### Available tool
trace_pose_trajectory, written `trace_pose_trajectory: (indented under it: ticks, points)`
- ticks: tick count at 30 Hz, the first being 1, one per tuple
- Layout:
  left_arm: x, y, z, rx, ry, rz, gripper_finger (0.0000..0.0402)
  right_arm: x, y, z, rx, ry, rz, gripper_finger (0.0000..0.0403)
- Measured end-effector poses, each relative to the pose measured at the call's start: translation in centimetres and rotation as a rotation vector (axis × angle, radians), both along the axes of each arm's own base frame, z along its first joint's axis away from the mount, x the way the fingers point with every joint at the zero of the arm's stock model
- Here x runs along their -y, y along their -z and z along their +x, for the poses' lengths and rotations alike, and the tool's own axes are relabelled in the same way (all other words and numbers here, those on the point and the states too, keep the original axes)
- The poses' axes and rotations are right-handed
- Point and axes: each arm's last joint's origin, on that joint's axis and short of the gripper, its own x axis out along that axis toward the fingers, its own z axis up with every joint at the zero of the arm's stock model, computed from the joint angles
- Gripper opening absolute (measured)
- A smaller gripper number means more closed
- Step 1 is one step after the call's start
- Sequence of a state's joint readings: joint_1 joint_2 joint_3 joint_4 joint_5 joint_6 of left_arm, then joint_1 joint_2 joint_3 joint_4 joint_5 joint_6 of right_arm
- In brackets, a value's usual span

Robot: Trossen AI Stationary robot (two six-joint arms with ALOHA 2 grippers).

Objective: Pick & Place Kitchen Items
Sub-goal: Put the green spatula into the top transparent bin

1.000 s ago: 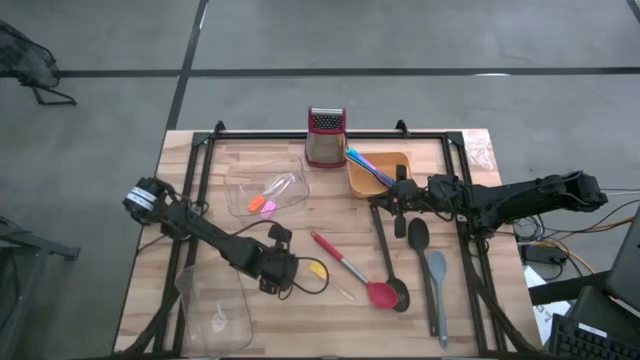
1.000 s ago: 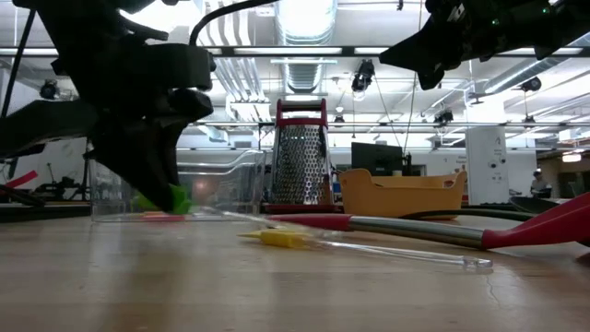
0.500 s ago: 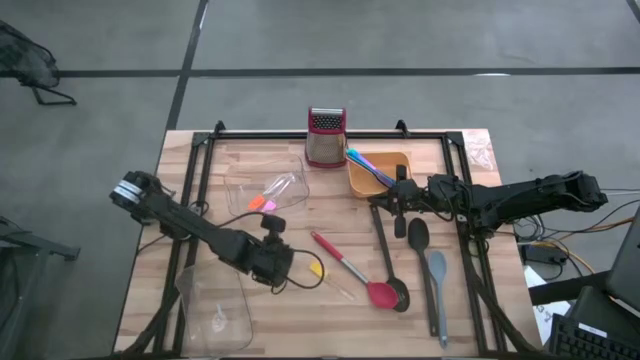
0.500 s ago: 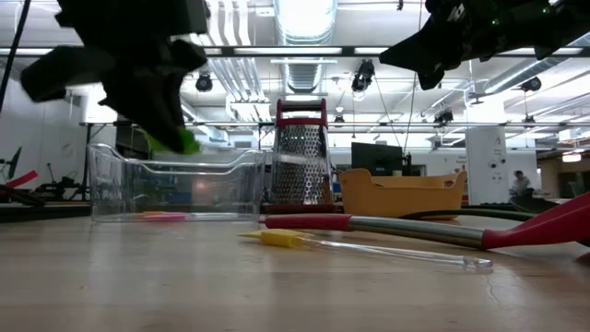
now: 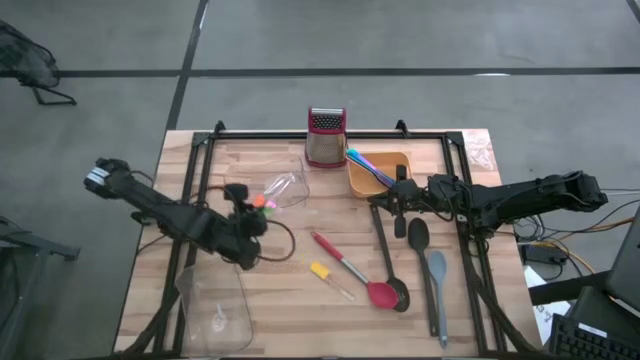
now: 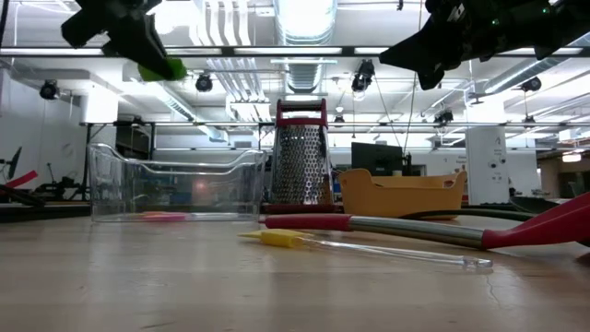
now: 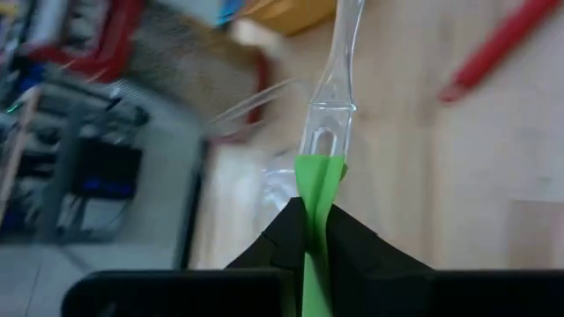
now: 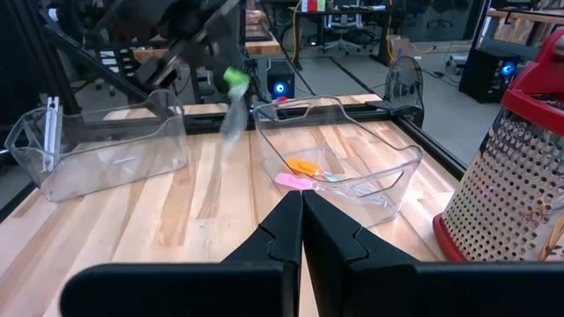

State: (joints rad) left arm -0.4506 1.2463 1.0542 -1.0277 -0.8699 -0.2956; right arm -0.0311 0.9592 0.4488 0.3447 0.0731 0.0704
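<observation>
My left gripper (image 7: pixel 315 231) pinches the green-tipped clear stick (image 7: pixel 322 163), long axis pointing ahead. The clear tub (image 5: pixel 268 192) beside it holds orange and pink pieces (image 5: pixel 263 201).

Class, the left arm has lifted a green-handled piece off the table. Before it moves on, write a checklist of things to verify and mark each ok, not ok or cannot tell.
1. Left gripper shut on the green-handled piece: ok, the green end sits pinched between its fingers.
2. Piece raised off the table: ok, the low view shows it high above the wood.
3. Near clear tub ready to receive: ok, it is open-topped with only pink and orange pieces inside.
4. Piece directly over that tub: cannot tell; the gripper is beside its edge.
5. Right gripper out of the way: ok, it is shut by the orange tray.
6. Yellow-handled piece still to collect: not ok, it lies on the table.
</observation>
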Motion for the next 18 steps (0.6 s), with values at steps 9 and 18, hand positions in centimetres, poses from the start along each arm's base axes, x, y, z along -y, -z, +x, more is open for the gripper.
trace_pose_trajectory:
  ticks: [9, 18]
  points:
    - [-2.0, -0.3, -2.4, 0.08, -0.15, 0.013, 0.0025, 0.0, 0.0, 0.0, 0.0, 0.0, 0.0, 0.0008]
    - [-4.2, 2.4, -2.6, 0.005, -0.273, 0.073, 0.003, 0.0, 0.0, 0.0, 0.0, 0.0, 0.0, 0.0008]
